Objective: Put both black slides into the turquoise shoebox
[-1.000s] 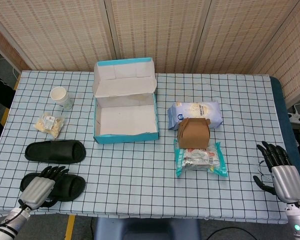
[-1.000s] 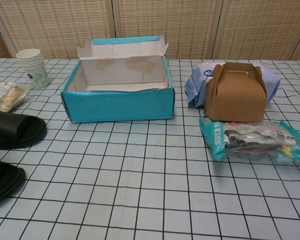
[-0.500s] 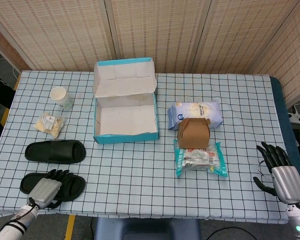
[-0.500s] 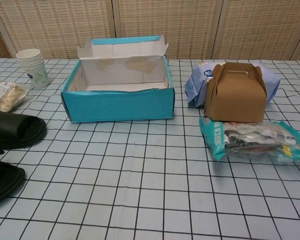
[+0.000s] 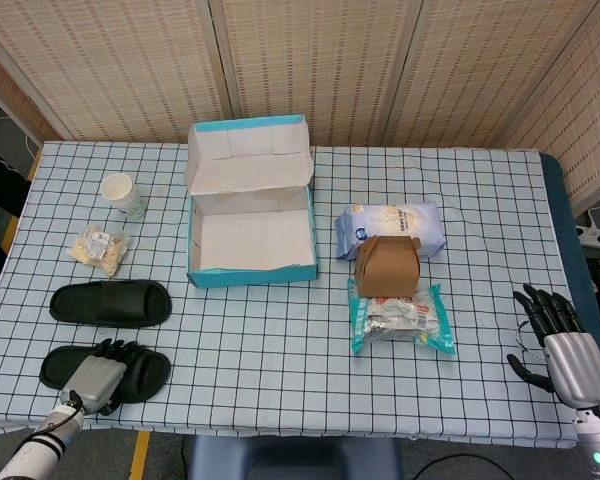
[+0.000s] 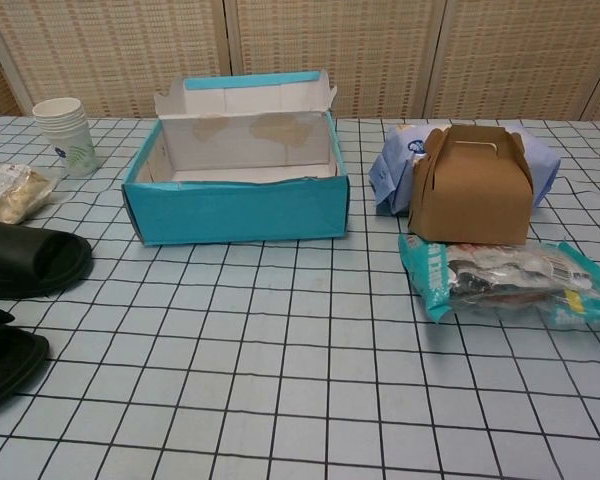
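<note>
Left hand (image 5: 100,372): seen in the head view at the near left table edge, laid on top of the near slide (image 5: 145,368), fingers draped over the strap; whether the slide is actually grasped cannot be told.
Right hand (image 5: 560,340): seen at the near right edge, off to the side of the goods, fingers spread and nothing held.
Near slide: flat on the table by the front left edge, toe pointed right; only its toe end is caught at the left border of the chest view.
Far slide (image 5: 111,302): flat on the table just behind the near one, not touched by either hand, toe pointed right.
Shoebox (image 5: 250,270): set open left of centre, lid flap stood up at the back, inside bare; both slides are outside it, well to its front left.
Cup (image 5: 122,194): upright at the far left, behind the slides.
Snack bag (image 5: 99,249): laid between the cup and the far slide.
Brown carton (image 5: 385,266): stood right of the shoebox.
Blue pack (image 5: 392,226): laid behind the carton, touching it.
Green pack (image 5: 400,318): laid flat in front of the carton.
Table (image 5: 280,380): covered with a checked cloth.
</note>
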Motion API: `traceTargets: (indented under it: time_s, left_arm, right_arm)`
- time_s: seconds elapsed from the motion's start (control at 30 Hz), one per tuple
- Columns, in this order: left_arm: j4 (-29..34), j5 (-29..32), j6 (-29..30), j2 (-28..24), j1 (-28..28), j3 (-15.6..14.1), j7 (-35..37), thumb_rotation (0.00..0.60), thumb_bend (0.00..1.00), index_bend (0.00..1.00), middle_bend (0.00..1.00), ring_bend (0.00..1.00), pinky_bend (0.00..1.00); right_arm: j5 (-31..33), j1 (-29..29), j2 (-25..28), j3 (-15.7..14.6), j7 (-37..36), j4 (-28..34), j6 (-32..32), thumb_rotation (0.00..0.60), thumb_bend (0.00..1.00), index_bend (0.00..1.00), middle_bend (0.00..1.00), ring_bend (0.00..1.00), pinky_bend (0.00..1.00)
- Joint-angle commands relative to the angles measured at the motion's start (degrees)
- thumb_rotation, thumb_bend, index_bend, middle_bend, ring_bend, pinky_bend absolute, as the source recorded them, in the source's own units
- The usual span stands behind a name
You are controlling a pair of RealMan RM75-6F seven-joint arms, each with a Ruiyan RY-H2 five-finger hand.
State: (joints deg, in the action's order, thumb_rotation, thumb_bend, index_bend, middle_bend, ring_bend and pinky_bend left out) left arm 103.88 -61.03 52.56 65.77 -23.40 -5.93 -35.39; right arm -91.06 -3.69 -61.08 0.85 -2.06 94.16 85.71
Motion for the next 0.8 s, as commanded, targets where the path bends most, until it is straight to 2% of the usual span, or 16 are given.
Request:
traceTargets:
  time_s: [0.03,0.17,0.27,0.33,0.43,0.6,0.8]
  left_arm:
    - [-0.52,2.54,-0.09,0.82,-0.68,-0.58,-1.01,0.600,0.30,0.00,0.00,0.00,0.00]
    - [-2.04,3.68,0.13,1.84,-1.12,-0.49,-0.42,0.600,0.31,0.01,0.03,0.00,0.06]
    - [-2.92,2.21,1.04,2.63,-0.77,-0.30,1.48,0.600,0.34,0.16,0.21,0.11,0.15]
    - [-3.06,1.19,1.02,2.74,-0.64,-0.44,2.80,0.600,0.38,0.27,0.36,0.24,0.24]
    - [-3.24,-0.53,1.23,2.65,-0.40,-0.54,4.93,0.600,0.44,0.37,0.47,0.32,0.32]
    - [-1.97,-3.88,3.01,1.43,0.42,-1.17,6.98,0.600,0.53,0.47,0.57,0.40,0.40]
    - [1.01,-7.03,7.29,-0.57,1.75,-1.79,5.86,0.600,0.54,0.47,0.57,0.41,0.41]
  right_arm:
    - [0.01,0.00,0.03,-0.03,0.05,0.06,-0.05,0.600,0.18,0.00,0.00,0.00,0.00]
    - [0.24,-0.09,0.04,-0.02,0.17,0.09,-0.40,0.600,0.18,0.00,0.00,0.00,0.00]
    - [0.50,-0.18,0.03,0.01,0.31,0.21,-0.72,0.600,0.18,0.00,0.00,0.00,0.00]
    - [0.58,-0.19,0.00,0.03,0.43,0.26,-0.77,0.600,0.18,0.00,0.00,0.00,0.00]
    - [0.79,-0.20,-0.01,0.00,0.62,0.33,-0.99,0.600,0.18,0.00,0.00,0.00,0.00]
    - [1.01,-0.25,-0.05,-0.05,0.96,0.52,-1.34,0.600,0.18,0.00,0.00,0.00,0.00]
    - [1.11,-0.33,-0.08,-0.17,1.33,0.77,-1.75,0.600,0.18,0.00,0.00,0.00,0.00]
